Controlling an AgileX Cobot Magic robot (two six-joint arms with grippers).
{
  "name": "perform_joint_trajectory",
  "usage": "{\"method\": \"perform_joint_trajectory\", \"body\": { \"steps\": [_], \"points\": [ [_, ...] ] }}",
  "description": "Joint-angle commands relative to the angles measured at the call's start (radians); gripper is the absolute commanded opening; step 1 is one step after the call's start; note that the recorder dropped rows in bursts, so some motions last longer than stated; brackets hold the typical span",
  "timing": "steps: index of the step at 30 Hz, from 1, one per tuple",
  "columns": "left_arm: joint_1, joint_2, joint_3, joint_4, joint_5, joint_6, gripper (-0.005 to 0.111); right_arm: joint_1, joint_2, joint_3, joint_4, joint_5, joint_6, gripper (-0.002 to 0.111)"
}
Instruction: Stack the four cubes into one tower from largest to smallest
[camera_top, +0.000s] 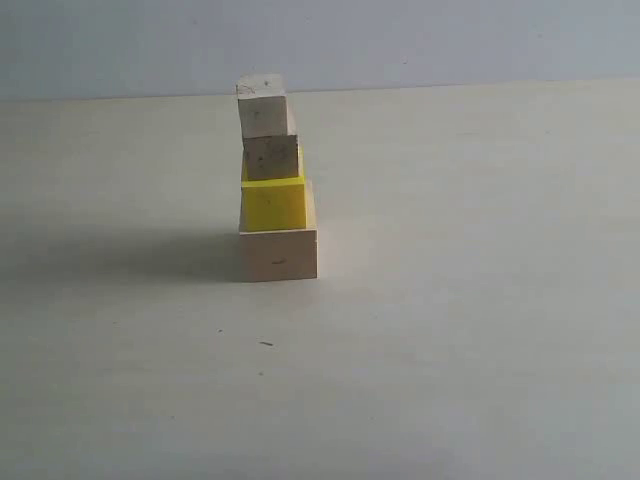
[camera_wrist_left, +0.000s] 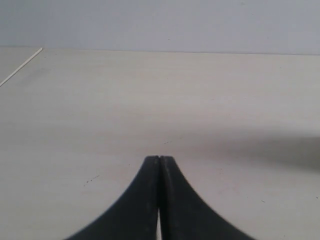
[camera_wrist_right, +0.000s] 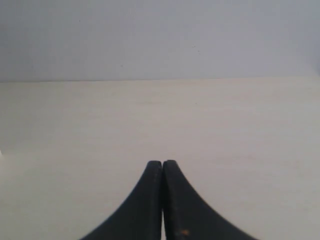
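Both grippers, the left gripper (camera_wrist_left: 159, 161) and the right gripper (camera_wrist_right: 162, 164), had their black fingers pressed together with nothing between them, each over bare table (camera_top: 480, 330). Meanwhile the tower (camera_top: 272, 185) stood toward the back of the table: large pale cube (camera_top: 278, 254), yellow cube (camera_top: 272, 205), small brownish cube (camera_top: 271, 158), then the palest cube (camera_top: 264, 108) on top, sitting a bit crooked.

Ext cam: slightly above table (camera_top: 450, 380), mid-range, facing back wall (camera_top: 450, 40); tower (camera_top: 272, 180) at 11 o'clock from ctr. Wrist cams: low, close over table, looking fwd past left gripper (camera_wrist_left: 159, 159), right gripper (camera_wrist_right: 162, 162) toward wall. Shared w/ ext: table, wall.
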Motion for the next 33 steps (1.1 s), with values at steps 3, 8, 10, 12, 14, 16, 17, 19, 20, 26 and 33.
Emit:
{"method": "perform_joint_trajectory", "body": {
  "steps": [3, 8, 10, 12, 14, 16, 17, 19, 20, 26, 33],
  "points": [
    [-0.006, -0.005, 0.001, 0.000, -0.009, -0.003, 0.000, -0.063, -0.004, 0.005, -0.008, 0.028, -0.021, 0.000],
    [-0.006, -0.005, 0.001, 0.000, -0.009, -0.003, 0.000, -0.029, -0.004, 0.005, -0.004, 0.028, -0.023, 0.000],
    [-0.006, -0.005, 0.001, 0.000, -0.009, -0.003, 0.000, -0.029, -0.004, 0.005, -0.004, 0.028, -0.023, 0.000],
    [-0.006, -0.005, 0.001, 0.000, -0.009, -0.003, 0.000, -0.029, -0.004, 0.005, -0.004, 0.026, -0.023, 0.000],
    [-0.006, -0.005, 0.001, 0.000, -0.009, -0.003, 0.000, -0.029, -0.004, 0.005, -0.004, 0.026, -0.023, 0.000],
    [-0.006, -0.005, 0.001, 0.000, -0.009, -0.003, 0.000, -0.029, -0.004, 0.005, -0.004, 0.026, -0.023, 0.000],
    [-0.006, -0.005, 0.001, 0.000, -0.009, -0.003, 0.000, -0.029, -0.004, 0.005, -0.004, 0.026, -0.023, 0.000],
    [-0.006, -0.005, 0.001, 0.000, -0.009, -0.003, 0.000, -0.029, -0.004, 0.005, -0.004, 0.026, -0.023, 0.000],
    [-0.006, -0.005, 0.001, 0.000, -0.009, -0.003, 0.000, -0.029, -0.004, 0.005, -0.004, 0.026, -0.023, 0.000],
    [-0.006, -0.005, 0.001, 0.000, -0.009, -0.003, 0.000, -0.029, -0.004, 0.005, -0.004, 0.026, -0.023, 0.000],
    [-0.006, -0.005, 0.001, 0.000, -0.009, -0.003, 0.000, -0.029, -0.004, 0.005, -0.004, 0.026, -0.023, 0.000]
  ]
}}
